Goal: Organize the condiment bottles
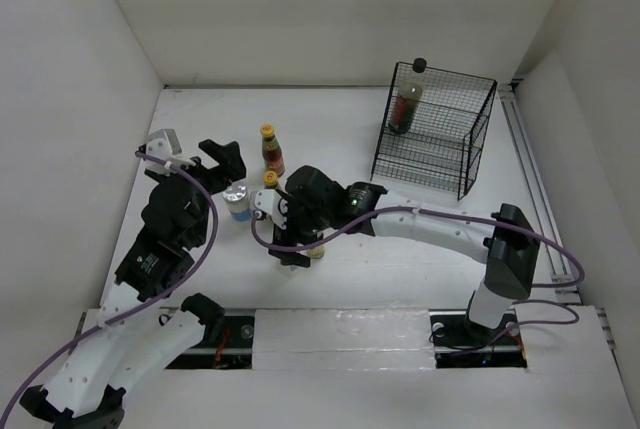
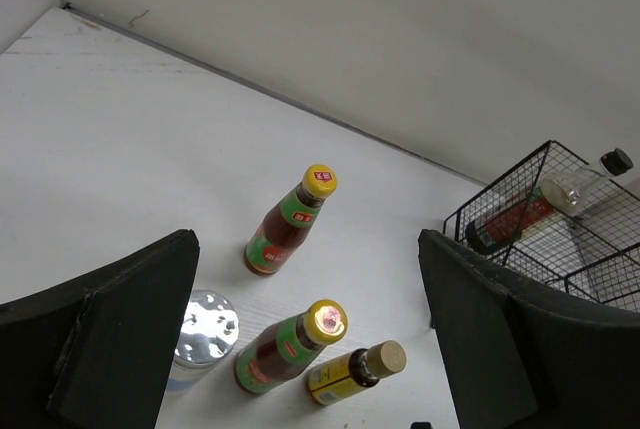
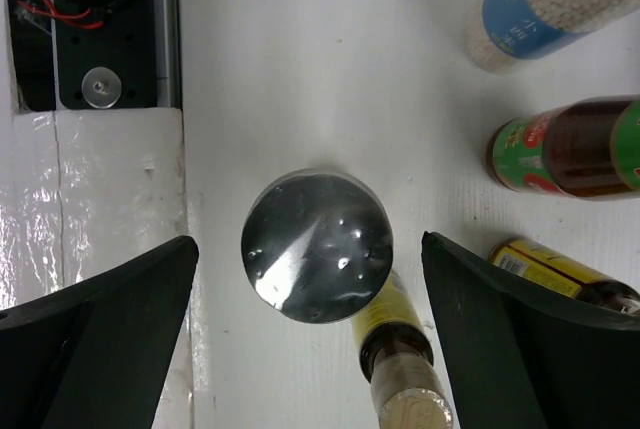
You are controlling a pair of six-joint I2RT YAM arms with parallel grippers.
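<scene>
Condiment bottles stand clustered on the white table (image 1: 330, 119) in front of my two arms, while the tall dark bottle (image 1: 408, 101) sits in the black wire basket (image 1: 440, 164) at the far right. My right gripper (image 3: 315, 329) hangs directly above a silver-lidded jar (image 3: 317, 245), fingers spread wide to either side and touching nothing. My left gripper (image 2: 305, 339) is likewise released and empty, looking down on the far red-sauce bottle (image 2: 290, 221), the near red-sauce bottle (image 2: 290, 347) and a second silver-lidded jar (image 2: 203, 334). A small yellow bottle (image 3: 400, 369) stands just beside the jar under my right gripper, and a second yellow bottle (image 3: 560, 274) is near the right-hand finger. The step in hand looks to be the handling of this jar. To do it well I would keep the jar centred, come straight down, and close on the body below the lid, since the smooth lid likely offers poor purchase. One finger must slip past the yellow bottle without tipping it, then lift vertically.
</scene>
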